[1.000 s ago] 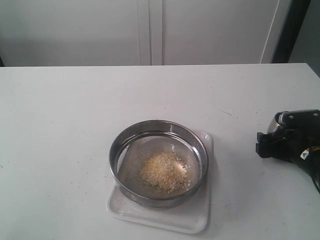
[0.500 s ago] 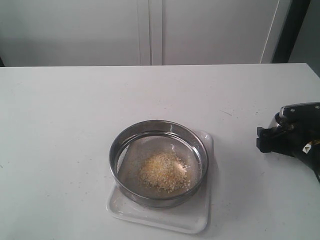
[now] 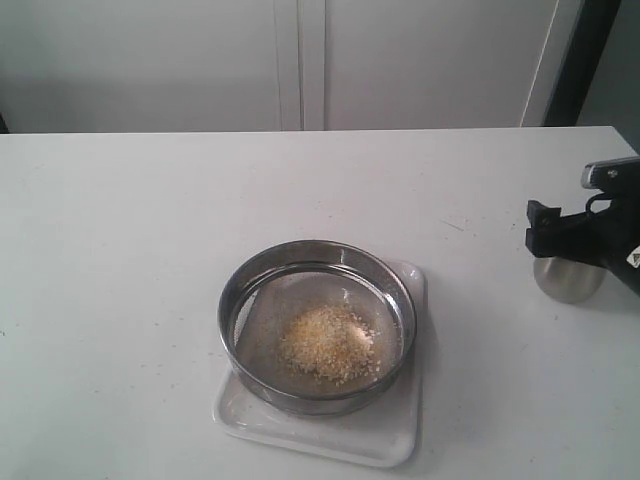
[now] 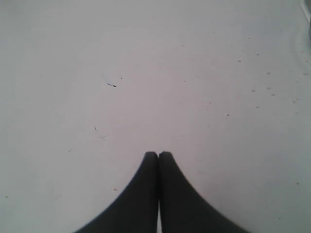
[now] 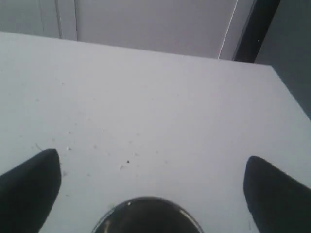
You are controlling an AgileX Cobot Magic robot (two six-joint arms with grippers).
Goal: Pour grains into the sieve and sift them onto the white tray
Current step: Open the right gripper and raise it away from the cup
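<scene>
Finds the sieve seated on the white tray at the front middle of the table, grains heaped on its mesh, round and so offering no long axis to line up on. Shows the right pincer released, spread wide just above a steel cup, well apart from the sieve, off toward the exterior view's right. Keeps the left pincer clenched on nothing over bare table, unseen from outside, so cannot tell which arm is nearer.

White table — faintly speckled; pale panelled wall behind; dark strip at right.
</scene>
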